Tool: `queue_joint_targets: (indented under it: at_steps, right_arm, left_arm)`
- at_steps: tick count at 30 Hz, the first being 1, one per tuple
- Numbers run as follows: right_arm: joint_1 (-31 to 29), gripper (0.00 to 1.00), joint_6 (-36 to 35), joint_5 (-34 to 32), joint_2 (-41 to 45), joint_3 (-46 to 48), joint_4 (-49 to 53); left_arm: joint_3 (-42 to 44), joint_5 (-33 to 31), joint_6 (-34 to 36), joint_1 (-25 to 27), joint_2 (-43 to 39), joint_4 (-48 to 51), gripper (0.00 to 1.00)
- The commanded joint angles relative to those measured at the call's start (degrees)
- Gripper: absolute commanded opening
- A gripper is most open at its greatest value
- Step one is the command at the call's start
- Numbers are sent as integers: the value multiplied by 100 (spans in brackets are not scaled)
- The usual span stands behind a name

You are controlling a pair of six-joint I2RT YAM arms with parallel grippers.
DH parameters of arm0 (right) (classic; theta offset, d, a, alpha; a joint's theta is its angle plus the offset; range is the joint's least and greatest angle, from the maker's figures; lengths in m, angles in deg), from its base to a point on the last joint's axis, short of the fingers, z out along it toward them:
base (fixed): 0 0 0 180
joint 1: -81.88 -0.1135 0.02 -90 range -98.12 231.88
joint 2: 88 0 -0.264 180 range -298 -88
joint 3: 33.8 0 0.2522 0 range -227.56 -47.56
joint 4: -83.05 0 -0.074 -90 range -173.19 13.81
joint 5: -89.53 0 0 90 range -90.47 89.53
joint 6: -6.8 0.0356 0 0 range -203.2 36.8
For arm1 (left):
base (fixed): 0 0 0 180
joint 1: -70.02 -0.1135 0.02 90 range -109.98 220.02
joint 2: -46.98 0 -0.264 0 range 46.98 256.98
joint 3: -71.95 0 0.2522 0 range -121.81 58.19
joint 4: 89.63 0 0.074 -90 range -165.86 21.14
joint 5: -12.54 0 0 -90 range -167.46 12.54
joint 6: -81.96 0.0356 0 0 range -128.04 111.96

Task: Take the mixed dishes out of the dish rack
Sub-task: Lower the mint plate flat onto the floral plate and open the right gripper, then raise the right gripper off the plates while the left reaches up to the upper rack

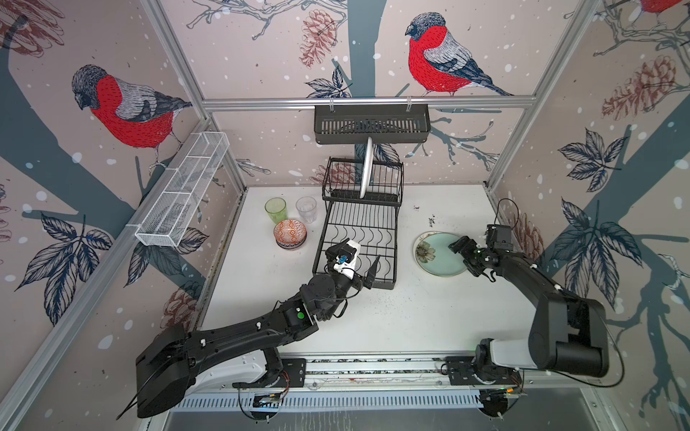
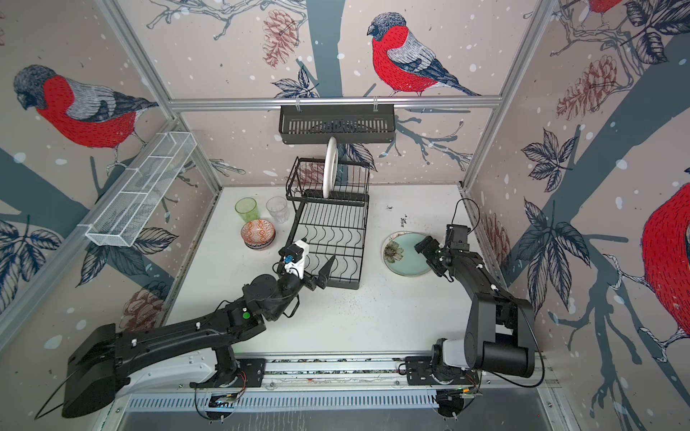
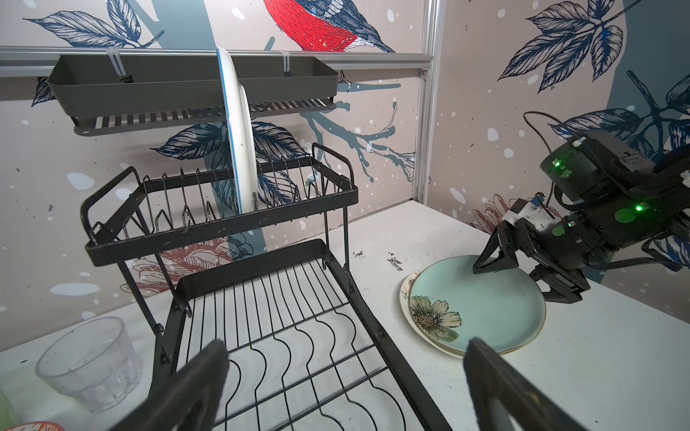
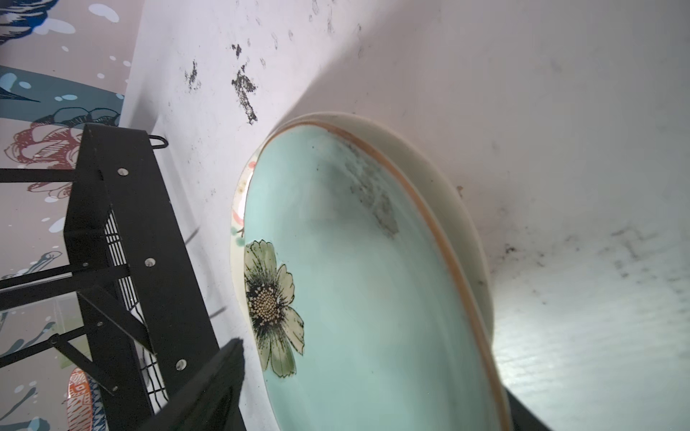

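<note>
Left wrist view: left gripper [image 3: 347,349] jaws spread wide over near end of dish rack [image 3: 224,224]. White plate [image 3: 241,149] upright in far tier. Right gripper [image 3: 517,283] spread astride right rim of mint plate [image 3: 485,309], which is stacked on second plate [image 3: 405,296], right of rack. Green tumbler [image 1: 276,209], clear tumbler [image 1: 306,209], bowls [image 1: 290,231] stand left of rack.

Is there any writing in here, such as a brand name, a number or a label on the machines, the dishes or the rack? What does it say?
No text can be read in any view.
mint plate: a painted flower, no words.
patterned bowl: ornament only, no words.
green round sticker: blank.
circuit board at the front rail: any print is too small to read.
</note>
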Motion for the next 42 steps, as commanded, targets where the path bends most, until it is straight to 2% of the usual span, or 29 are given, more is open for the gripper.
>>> queue_joint_targets:
  at_steps: [1,15,24,32,42]
  right_arm:
    - [-36,83,-116,-174,-27,-74,57]
    - [-281,84,-484,-975,-164,-345,552]
    - [-345,84,-528,-1248,-175,-404,580]
    - [-433,84,-565,-1230,-12,-423,554]
    - [-822,84,-436,-1247,425,-418,456]
  left_arm:
    - [6,-97,-21,-6,-29,-301,98]
    - [40,-157,-21,-4,-43,-352,98]
    - [59,-154,-13,-12,-60,-372,98]
    - [54,-175,5,-13,-25,-385,98]
    - [8,-160,5,-13,112,-360,98]
